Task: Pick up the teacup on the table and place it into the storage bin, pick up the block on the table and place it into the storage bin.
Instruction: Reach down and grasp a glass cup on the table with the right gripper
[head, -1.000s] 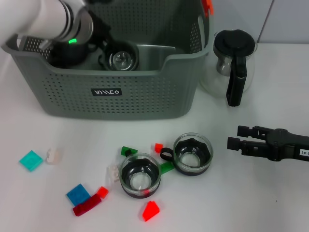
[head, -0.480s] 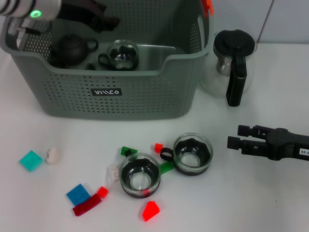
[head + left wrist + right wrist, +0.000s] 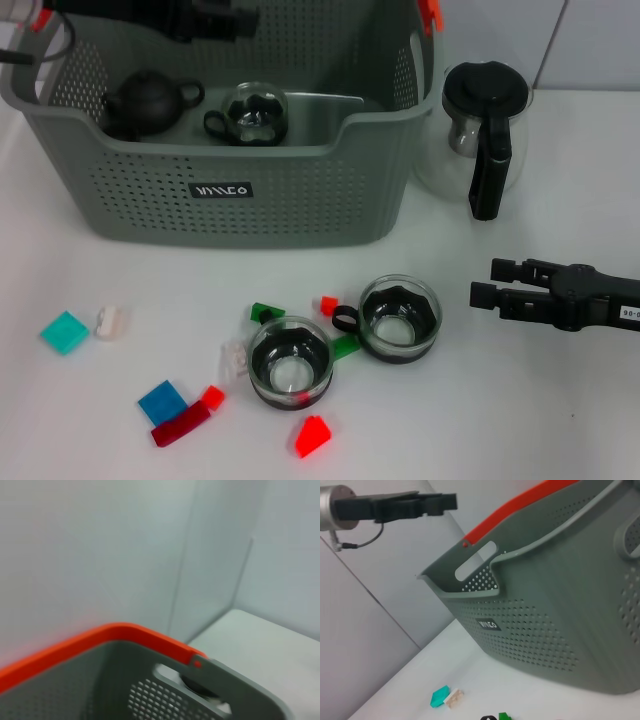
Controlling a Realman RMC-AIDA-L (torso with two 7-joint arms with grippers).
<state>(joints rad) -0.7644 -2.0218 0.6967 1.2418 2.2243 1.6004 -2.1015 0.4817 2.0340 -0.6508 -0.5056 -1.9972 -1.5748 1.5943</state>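
The left gripper (image 3: pixel 235 20) hovered above the bin (image 3: pixel 240 205); its jaws stood half open. One cup (image 3: pixel 255 112) lay inside it. Two cups (image 3: pixel 290 362) and blocks (image 3: pixel 311 436) awaited on the worktop (image 3: pixel 480 400). The right gripper (image 3: pixel 484 284) rested aside, jaws spread.

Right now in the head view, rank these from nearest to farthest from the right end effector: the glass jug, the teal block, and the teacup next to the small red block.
Measured from the right end effector:
1. Teacup by the small red block, just to its left on the table.
2. Glass jug, behind it, beside the storage bin.
3. Teal block, far across the table on the left.
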